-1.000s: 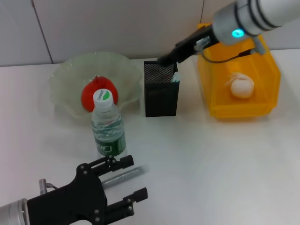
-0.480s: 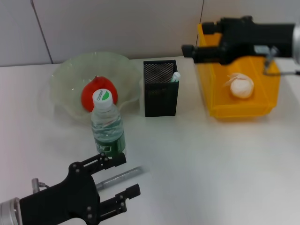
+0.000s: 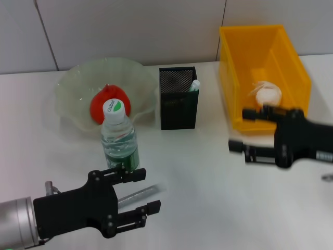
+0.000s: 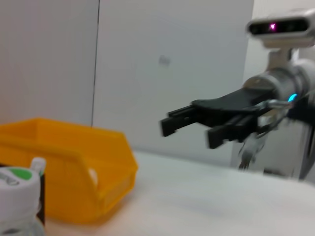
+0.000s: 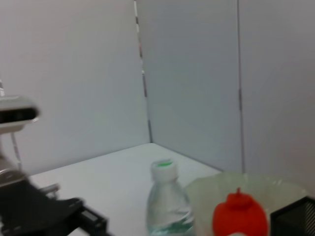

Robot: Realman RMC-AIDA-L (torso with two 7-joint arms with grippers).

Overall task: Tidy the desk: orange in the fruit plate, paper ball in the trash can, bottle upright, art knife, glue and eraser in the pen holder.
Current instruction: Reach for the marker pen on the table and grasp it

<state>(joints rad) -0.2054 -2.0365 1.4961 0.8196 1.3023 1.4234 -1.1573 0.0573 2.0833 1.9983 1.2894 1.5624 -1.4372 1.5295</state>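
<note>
We see the desk (image 3: 218, 187) from the head view. The plate (image 3: 73, 86) sits at about 10 o'clock with the orange (image 3: 100, 104) in it. The bottle (image 3: 120, 143) stands upright just in front of the plate, its white and green cap overlapping the orange from our angle. The holder (image 3: 178, 99), black mesh, stands near 12 o'clock, beside the plate, with a white-tipped item (image 3: 194, 85) poking out at its right corner; we cannot tell which tool it is. The bin (image 3: 234, 99), yellow, is at 1 to 2 o'clock, and the paper ball (image 3: 268, 95) lies inside it.

A slim grey stick, the knife (image 3: 138, 194), lies on the desk at about 7 o'clock, in front of the bottle.

The left gripper (image 3: 138, 192) is low at 7 o'clock, its fingers (image 3: 132, 174) spread apart and empty, one on each side of the knife; we cannot tell whether it touches it. The right gripper (image 3: 239, 130) hovers at about 3 o'clock, just in front of the bin, fingers parted and holding nothing, pointing toward the desk's middle. In the left wrist view we see it (image 4: 189, 125) in the air, beyond the bin's corner.
</note>
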